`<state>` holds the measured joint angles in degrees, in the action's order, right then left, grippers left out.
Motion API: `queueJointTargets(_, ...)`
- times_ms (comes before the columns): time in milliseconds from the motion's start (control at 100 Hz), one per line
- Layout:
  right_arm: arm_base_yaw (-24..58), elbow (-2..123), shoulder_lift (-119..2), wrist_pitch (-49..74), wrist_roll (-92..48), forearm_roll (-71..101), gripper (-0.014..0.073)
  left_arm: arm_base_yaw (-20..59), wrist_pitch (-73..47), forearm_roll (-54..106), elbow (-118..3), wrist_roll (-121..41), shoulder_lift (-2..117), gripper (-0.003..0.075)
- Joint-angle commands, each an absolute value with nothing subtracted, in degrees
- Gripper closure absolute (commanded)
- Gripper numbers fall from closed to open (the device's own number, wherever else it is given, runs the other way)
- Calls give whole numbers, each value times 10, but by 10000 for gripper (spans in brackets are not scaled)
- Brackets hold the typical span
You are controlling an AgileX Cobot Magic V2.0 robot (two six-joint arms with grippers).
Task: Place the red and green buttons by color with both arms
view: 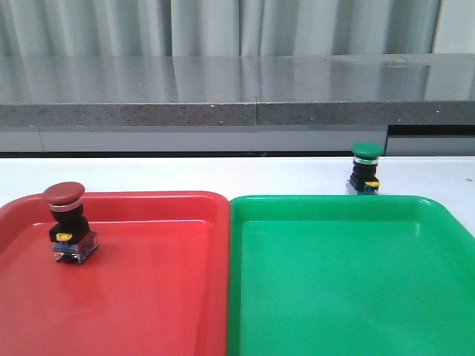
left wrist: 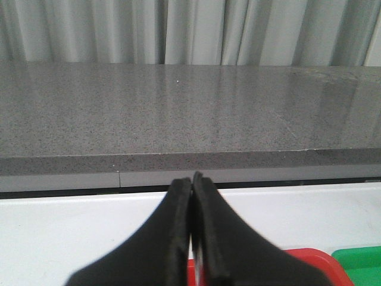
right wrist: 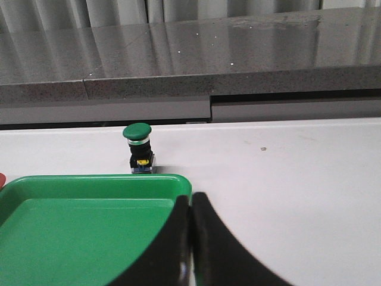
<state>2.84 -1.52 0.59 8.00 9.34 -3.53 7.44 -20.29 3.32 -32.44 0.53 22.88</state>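
Sorting stage: half done, judged from the layout; red button (view: 65, 222) standing upright inside the red tray (view: 148, 297), near its far left corner.
Green button (view: 365, 169): upright on the white worktop (view: 185, 174), just beyond the far rim of the green tray (view: 334, 282), not yet inside.
Step in hand: pick-up of the green button, apparently the right arm's job.
Left gripper (left wrist: 191, 238): fingers clenched together, grasping nothing; raised above the near edge of the red tray.
Right gripper (right wrist: 190, 238): fingers pressed shut, empty; hovering over the green tray's right side, well apart from the green button.
Next move, requirements: parting the right fingers, reaching past the tray's far rim, closing around the black body below the cap, lifting clear of the rim, then setting down inside the green tray.
Count, buttons: two, one red and one green.
Count, trays: two, side by side and touching.
Count, grippers: two.
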Motion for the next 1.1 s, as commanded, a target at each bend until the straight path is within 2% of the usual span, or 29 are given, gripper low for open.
queueJointTargets(0, 26, -7, 15, 30, 92, -36, 661, 73, -161, 34, -340, 7, 235, 739)
queueJointTargets(680, 26, -7, 15, 30, 92, -36, 661, 73, -156, 8, -336, 7, 231, 739)
queueJointTargets(950, 26, -7, 15, 30, 92, -36, 661, 73, -45, -23, -211, 7, 151, 739)
queueJointTargets(1090, 26, -7, 15, 30, 92, -36, 661, 73, -31, -23, -133, 7, 90, 739)
